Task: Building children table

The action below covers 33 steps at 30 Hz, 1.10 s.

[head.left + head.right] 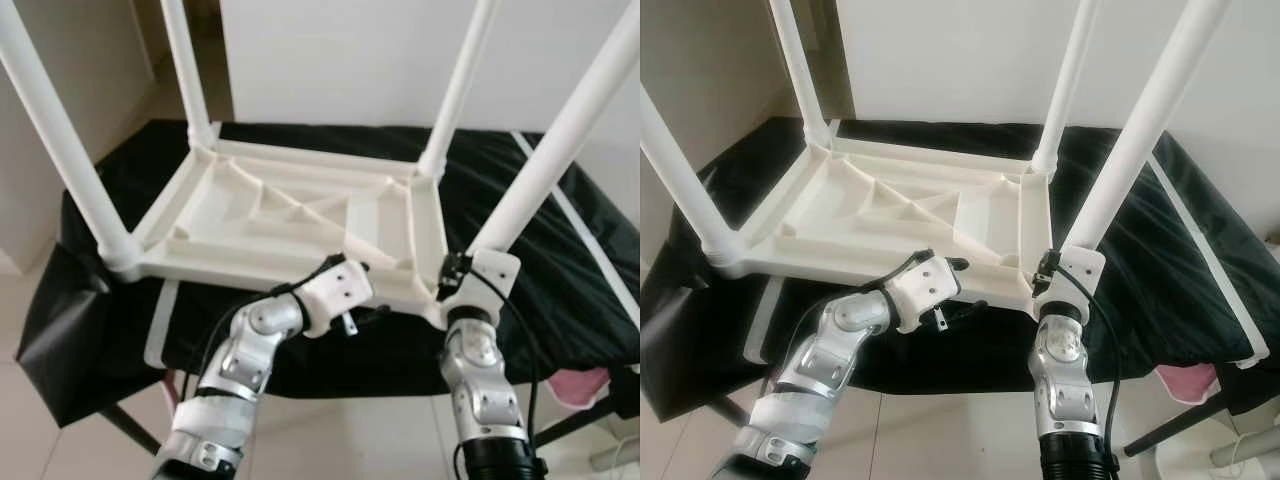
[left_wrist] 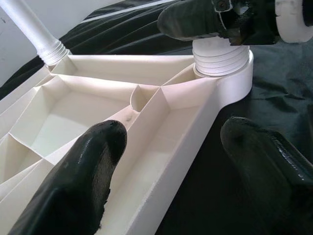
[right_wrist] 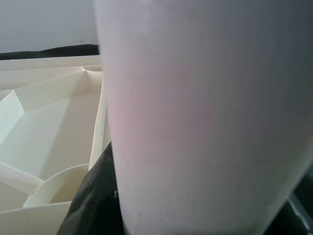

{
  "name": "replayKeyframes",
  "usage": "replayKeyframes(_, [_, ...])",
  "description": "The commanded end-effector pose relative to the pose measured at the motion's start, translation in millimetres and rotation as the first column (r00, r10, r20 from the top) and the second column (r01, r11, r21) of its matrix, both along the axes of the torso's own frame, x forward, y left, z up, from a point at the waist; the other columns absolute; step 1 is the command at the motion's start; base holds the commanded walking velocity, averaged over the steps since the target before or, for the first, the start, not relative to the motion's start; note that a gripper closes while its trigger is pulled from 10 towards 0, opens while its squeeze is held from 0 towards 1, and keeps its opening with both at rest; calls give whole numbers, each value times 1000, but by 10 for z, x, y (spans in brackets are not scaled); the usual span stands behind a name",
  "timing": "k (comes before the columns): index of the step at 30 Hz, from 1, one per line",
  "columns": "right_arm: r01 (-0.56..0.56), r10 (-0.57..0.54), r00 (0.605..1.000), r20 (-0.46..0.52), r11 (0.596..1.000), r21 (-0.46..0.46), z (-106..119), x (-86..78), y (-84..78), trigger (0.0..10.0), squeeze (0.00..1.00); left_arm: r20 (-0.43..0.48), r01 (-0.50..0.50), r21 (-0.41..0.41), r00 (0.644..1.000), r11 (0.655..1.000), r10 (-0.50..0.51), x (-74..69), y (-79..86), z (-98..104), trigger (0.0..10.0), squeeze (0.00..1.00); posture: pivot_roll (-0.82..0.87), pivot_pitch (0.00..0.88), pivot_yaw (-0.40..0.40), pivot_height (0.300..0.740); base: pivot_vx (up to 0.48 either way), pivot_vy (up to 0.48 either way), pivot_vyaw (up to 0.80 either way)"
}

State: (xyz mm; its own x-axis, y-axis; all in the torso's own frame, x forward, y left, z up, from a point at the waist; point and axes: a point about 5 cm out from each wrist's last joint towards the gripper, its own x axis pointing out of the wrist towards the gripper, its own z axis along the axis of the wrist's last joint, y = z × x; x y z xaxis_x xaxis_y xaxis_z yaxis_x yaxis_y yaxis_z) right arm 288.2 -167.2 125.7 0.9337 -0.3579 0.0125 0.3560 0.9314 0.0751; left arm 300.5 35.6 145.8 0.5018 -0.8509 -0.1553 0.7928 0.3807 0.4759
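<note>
Four white legs stick up from the upside-down children's table (image 1: 300,215), which lies top-down on a surface covered w/ black cloth (image 1: 560,250). Underside faces up: ribbed, w/ diagonal struts and shallow compartments.

Near-right leg (image 1: 560,140) sits in the corner socket closest to the robot's right arm. Right end effector (image 1: 455,272) is at the base of that leg, right at the socket; in the right wrist view the leg (image 3: 205,112) looms close & blurred, w/ one black finger (image 3: 95,196) against its side. Looks clamped on the leg, fingers round it.

Left end effector (image 2: 171,161) is at the near edge of the table frame, just left of the same corner. Fingers spread: one finger (image 2: 83,166) over the inside of the frame, the other outside over the cloth, the frame's edge rail (image 2: 181,147) between them. Not pinching it; gap visible both sides. Left wrist view also shows the threaded collar (image 2: 220,58) of the near-right leg seated in its socket, w/ the right end effector's dark finger above it.

Other 3 legs: near-left (image 1: 60,140), far-left (image 1: 185,70), far-right (image 1: 460,80), all upright in their corners.

Pale tiled floor (image 1: 340,440) below, white wall (image 1: 380,60) behind. Something pink (image 1: 580,385) low at the right, under the surface's edge.
</note>
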Motion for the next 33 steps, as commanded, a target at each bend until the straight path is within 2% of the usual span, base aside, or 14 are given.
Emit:
replayKeyframes(1, [40, -39, 995, -97, 999, 13, -207, -85, -62, 10000, 0, 65, -201, -91, 976, 975, 207, 79, 51, 48, 10000, 0, -54, 0, -45, 740, 0, 0, 0])
replayKeyframes(2, [33, -31, 996, -81, 999, 22, -184, -88, -59, 10000, 1000, 66, -200, -91, 976, 976, 206, 78, 48, 49, 10000, 0, -55, 0, -45, 740, 0, 0, 0])
replayKeyframes(5, [2, 0, 999, -36, 999, 55, -132, -88, -53, 10000, 1000, 67, -198, -92, 977, 976, 204, 76, 43, 52, 10000, 0, -55, 0, -45, 740, 0, 0, 0])
replayKeyframes(7, [-40, 37, 999, 35, 995, 96, -55, -97, -69, 10000, 1000, 67, -193, -94, 978, 977, 200, 69, 33, 59, 10000, 0, -57, 0, -45, 740, 0, 0, 0])
replayKeyframes(10, [-53, 48, 997, 53, 994, 99, -35, -104, -89, 10000, 1000, 68, -191, -95, 978, 977, 198, 66, 27, 61, 10000, 0, -58, 0, -45, 740, 0, 0, 0])
replayKeyframes(12, [-70, 65, 996, 65, 994, 89, -23, -119, -119, 10000, 1000, 67, -190, -95, 978, 977, 197, 63, 23, 61, 10000, 0, -59, 0, -46, 740, 0, 0, 0])
replayKeyframes(15, [-183, 179, 979, 97, 983, 35, 6, -185, -236, 10000, 1000, 66, -185, -94, 979, 978, 191, 56, 21, 62, 10000, 0, -61, 0, -45, 740, 0, 0, 0])
replayKeyframes(20, [-234, 232, 967, 101, 972, 8, 9, -208, -299, 10000, 1000, 65, -182, -93, 980, 979, 188, 55, 23, 63, 10000, 0, -65, 0, -42, 740, 0, 0, 0])
replayKeyframes(23, [-333, 335, 938, 86, 942, -34, -2, -192, -389, 10000, 1000, 66, -175, -90, 981, 980, 181, 58, 19, 64, 10000, 0, -70, 0, -34, 740, 0, 0, 0])
replayKeyframes(24, [-382, 385, 920, 77, 923, -50, 2, -176, -418, 10000, 4, 66, -172, -89, 982, 981, 178, 59, 16, 66, 10000, 0, -70, 0, -34, 740, 0, 0, 0])
replayKeyframes(26, [-473, 479, 876, 65, 877, -83, 24, -145, -422, 10000, 0, 66, -168, -89, 982, 982, 174, 60, 8, 72, 10000, 0, -71, 0, -34, 740, 0, 0, 0])
replayKeyframes(28, [-473, 479, 876, 65, 877, -83, 24, -145, -422, 10000, 0, 66, -168, -89, 982, 982, 174, 60, 8, 72, 10000, 0, -71, 0, -34, 740, 0, 0, 0])
replayKeyframes(30, [-586, 594, 805, 5, 796, -152, 39, -30, -405, 10000, 0, 65, -166, -92, 983, 982, 172, 74, -3, 86, 10000, 0, -72, 0, -32, 740, 0, 0, 0])
replayKeyframes(33, [-620, 628, 778, -9, 766, -169, 46, -12, -390, 10000, 0, 68, -163, -91, 983, 982, 169, 76, -8, 93, 10000, 0, -68, 0, -34, 740, 0, 0, 0])
